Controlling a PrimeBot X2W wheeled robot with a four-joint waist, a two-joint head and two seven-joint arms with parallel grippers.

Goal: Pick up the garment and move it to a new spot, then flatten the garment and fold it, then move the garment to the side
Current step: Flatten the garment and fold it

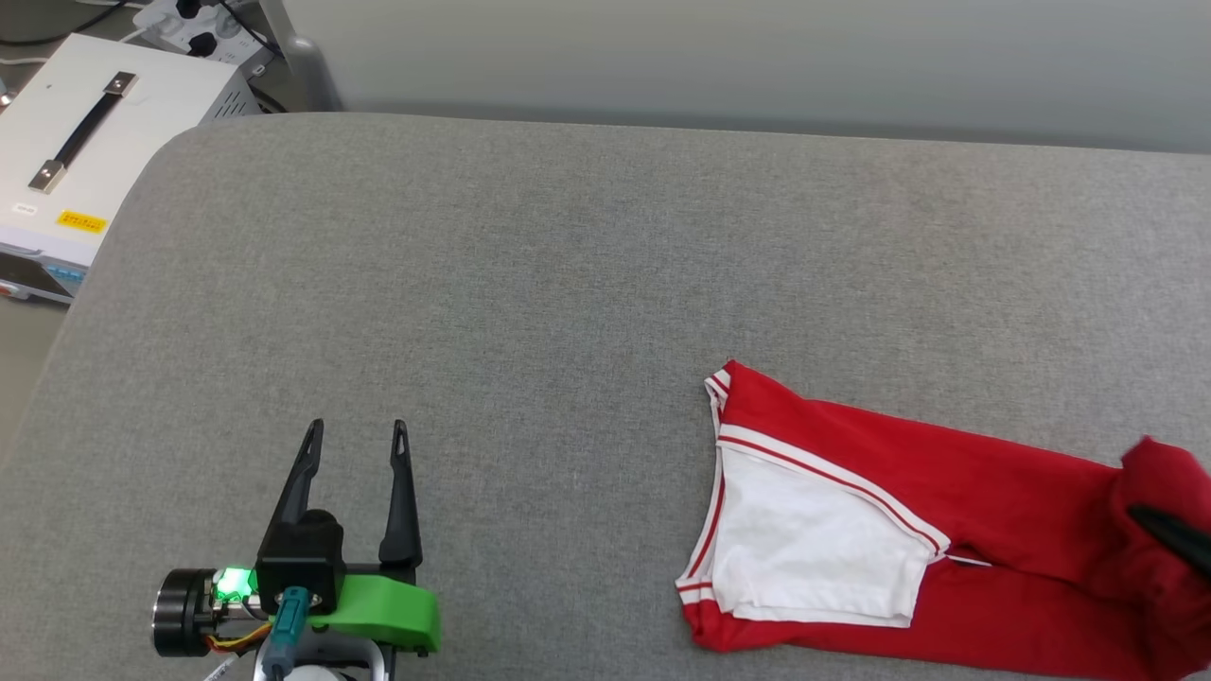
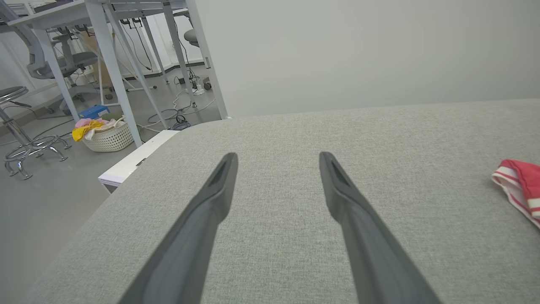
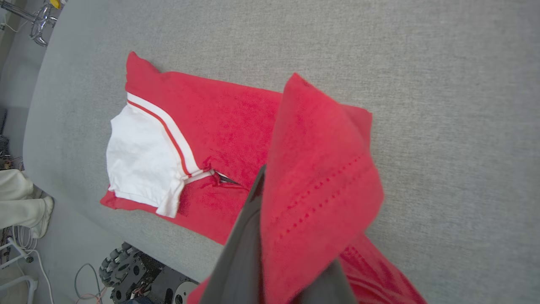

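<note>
Right pincer (image 3: 291,202) clamps a raised fold of the garment (image 1: 899,473), which sprawls by the table's (image 1: 568,284) near edge, toward its right corner. Soft, light and limp, it likely handles best by hem corners. Left pincer (image 1: 358,435) hovers, fingers apart, empty.

The shirt (image 1: 946,463) runs off the right and bottom edges of the head view, its far end cut away. The right claw (image 1: 1173,534) is just one dark finger poking from a red bunch at that edge. From its wrist, one finger vanishes under a raised fold, the other shows beside it up to its tip. In the left wrist view, the shirt is cut to a striped corner. The label (image 1: 81,221) on the box (image 1: 142,123) is too small to read.
</note>
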